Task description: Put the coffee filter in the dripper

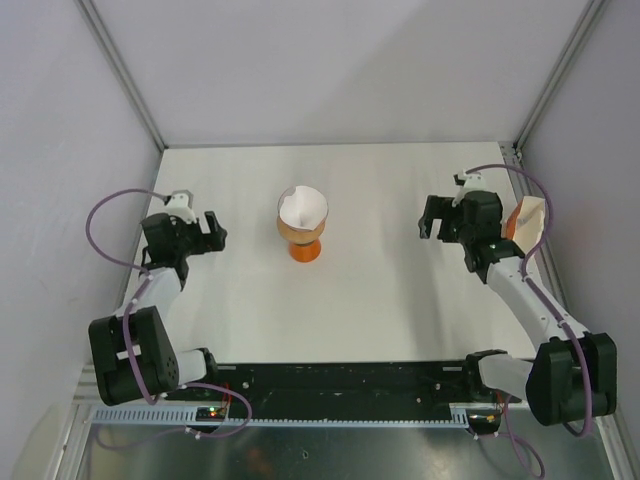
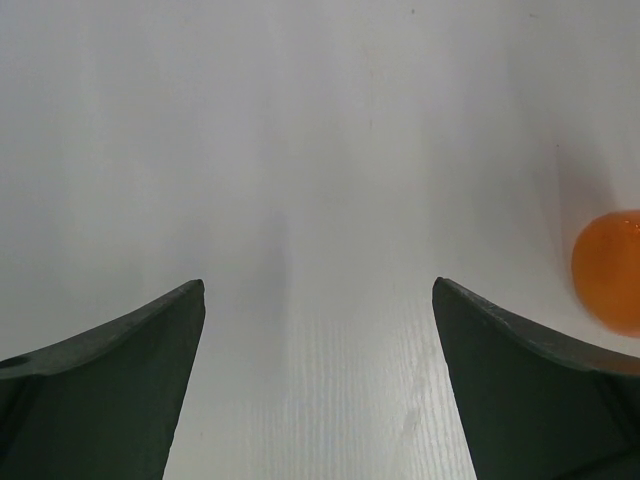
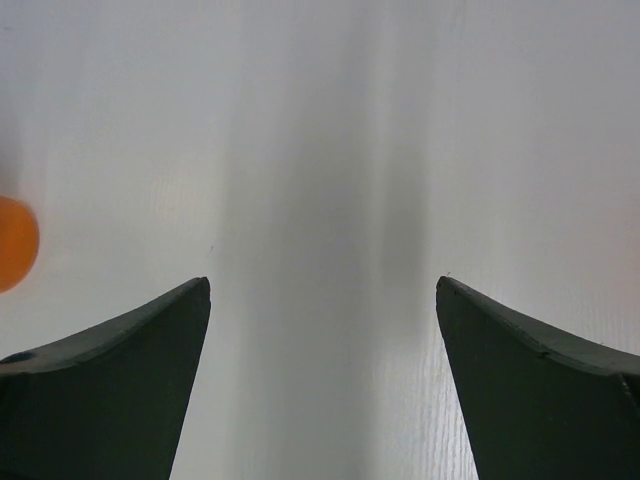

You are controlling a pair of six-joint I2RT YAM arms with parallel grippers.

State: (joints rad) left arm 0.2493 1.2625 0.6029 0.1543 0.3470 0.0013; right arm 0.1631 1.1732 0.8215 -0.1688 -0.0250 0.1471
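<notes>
The white coffee filter (image 1: 302,205) stands open as a cone on top of the orange stand (image 1: 305,250) with the tan ring, at the table's middle back. The clear dripper (image 1: 321,216) around it shows only as a faint rim. My left gripper (image 1: 213,230) hovers left of the stand, open and empty, and in the left wrist view the left gripper (image 2: 318,285) has only bare table between its fingers. My right gripper (image 1: 426,218) is right of the stand, also open and empty. The right wrist view shows the right gripper (image 3: 323,282) over bare table.
A tan holder with cream paper (image 1: 528,222) leans by the right wall, just behind my right wrist. The stand's orange base (image 2: 610,270) shows at the right edge of the left wrist view, and the same orange base (image 3: 15,243) shows at the left edge of the right wrist view. Walls enclose the white table (image 1: 380,300) on three sides.
</notes>
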